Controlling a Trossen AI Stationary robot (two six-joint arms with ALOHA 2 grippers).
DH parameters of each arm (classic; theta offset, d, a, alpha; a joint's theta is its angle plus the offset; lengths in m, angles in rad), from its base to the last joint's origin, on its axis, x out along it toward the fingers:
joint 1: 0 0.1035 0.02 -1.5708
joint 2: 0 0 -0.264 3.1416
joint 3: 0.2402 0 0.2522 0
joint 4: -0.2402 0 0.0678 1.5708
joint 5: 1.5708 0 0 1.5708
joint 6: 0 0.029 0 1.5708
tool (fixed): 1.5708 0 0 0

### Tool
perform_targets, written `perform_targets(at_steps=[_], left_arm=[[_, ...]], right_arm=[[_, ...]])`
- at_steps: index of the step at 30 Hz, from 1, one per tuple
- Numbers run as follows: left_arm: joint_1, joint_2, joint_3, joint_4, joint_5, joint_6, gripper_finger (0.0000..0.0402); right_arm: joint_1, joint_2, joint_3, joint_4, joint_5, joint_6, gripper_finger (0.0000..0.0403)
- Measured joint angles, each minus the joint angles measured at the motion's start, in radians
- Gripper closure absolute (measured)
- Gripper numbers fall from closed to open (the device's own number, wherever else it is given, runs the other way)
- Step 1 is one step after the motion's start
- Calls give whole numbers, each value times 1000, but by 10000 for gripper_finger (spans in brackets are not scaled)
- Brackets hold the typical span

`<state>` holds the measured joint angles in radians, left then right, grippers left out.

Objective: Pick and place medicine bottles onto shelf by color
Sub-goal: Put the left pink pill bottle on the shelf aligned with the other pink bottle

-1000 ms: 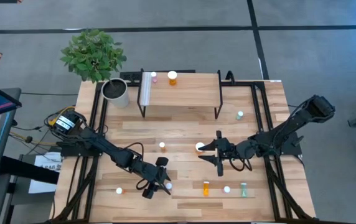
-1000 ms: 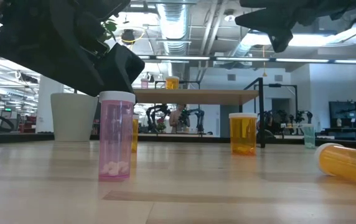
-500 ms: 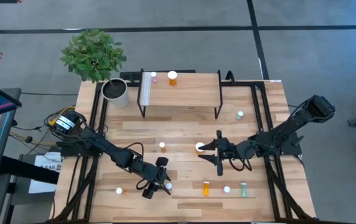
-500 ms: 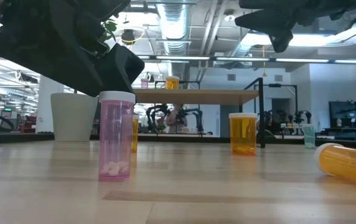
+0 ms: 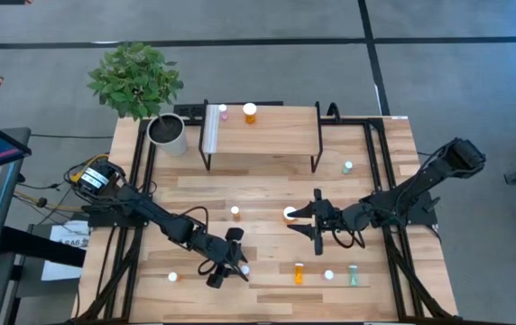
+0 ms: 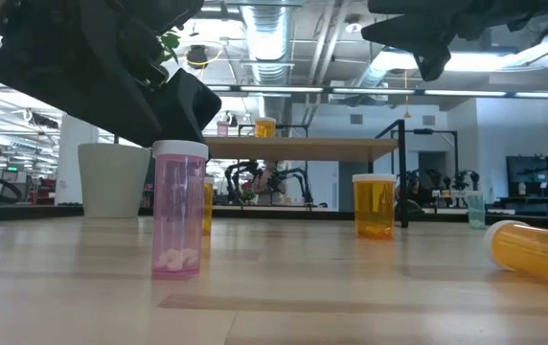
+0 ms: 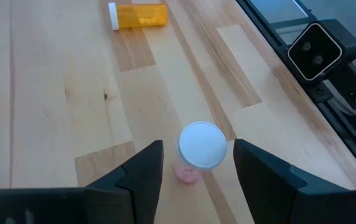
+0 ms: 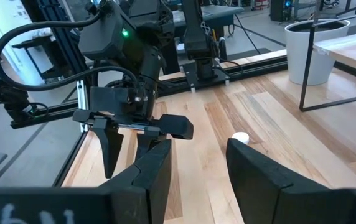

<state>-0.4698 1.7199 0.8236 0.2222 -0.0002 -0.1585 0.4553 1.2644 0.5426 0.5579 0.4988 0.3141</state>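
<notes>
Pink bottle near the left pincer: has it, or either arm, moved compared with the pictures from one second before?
Nothing visibly changed. The left pincer stays open around the standing pink bottle without closing on it, and the right pincer keeps hanging open beside the large orange bottle. The shelf holds the same two bottles.

Ten medicine bottles (image 5: 290,214), one shelf (image 5: 276,135), one plant pot (image 5: 168,134).
Two bottles stand on the shelf, one pink (image 5: 223,110) and one orange (image 5: 250,112); eight are on the table in front of the shelf: four orange, two pale green, one pink, and one showing only a white cap, its colour unclear.
</notes>
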Motion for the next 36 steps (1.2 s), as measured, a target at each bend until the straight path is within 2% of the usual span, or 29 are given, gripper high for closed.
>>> perform_targets(at_steps=[8, 12, 28, 31, 36], left_arm=[[-1, 4, 106, -143, -30, 44, 215], [-2, 18, 112, -180, -17, 47, 206], [-8, 54, 97, -145, -9, 35, 201], [-8, 63, 98, -144, -12, 36, 211], [-8, 64, 98, -130, -11, 34, 252]], right_arm=[[0, 0, 0, 0, 0, 0, 229], [0, 0, 0, 0, 0, 0, 229], [0, 0, 0, -4, 0, 0, 230], [0, 0, 0, -4, 0, 1, 230], [0, 0, 0, -6, 0, 1, 230]])
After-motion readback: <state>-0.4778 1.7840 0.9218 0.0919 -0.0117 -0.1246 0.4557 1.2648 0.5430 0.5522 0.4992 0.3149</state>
